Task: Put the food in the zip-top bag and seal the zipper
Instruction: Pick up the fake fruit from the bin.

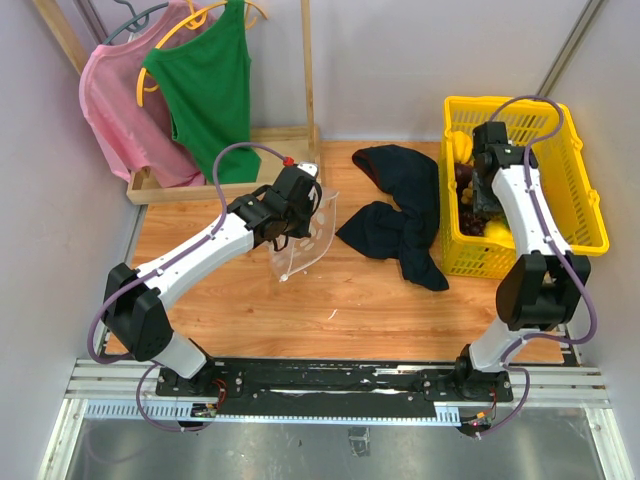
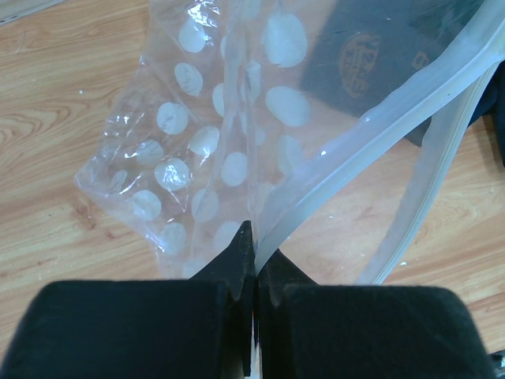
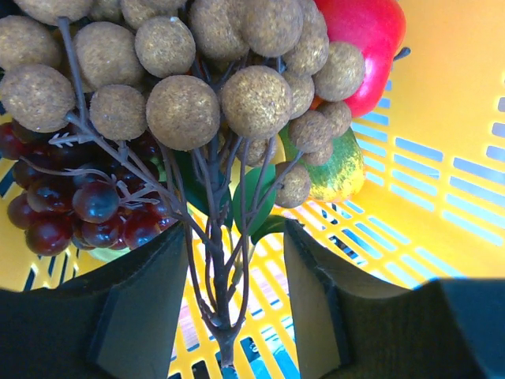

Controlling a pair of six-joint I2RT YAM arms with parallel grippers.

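Two grippers working: left gripper [image 2: 254, 239] pinched shut on zipper strip [image 2: 379, 118] of clear spotted zip-top bag [image 2: 197, 158] over wooden table [image 2: 63, 79]; right gripper [image 3: 237, 245] half-open astride stem of tan longan cluster [image 3: 181, 110] in yellow lattice basket [image 3: 442, 181]. Picking step; next: close on stem, lift.

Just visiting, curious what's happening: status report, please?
Left gripper shut on bag edge. Right gripper open, astride longan stem in basket. Bag empty. Cloth lies between basket and bag.
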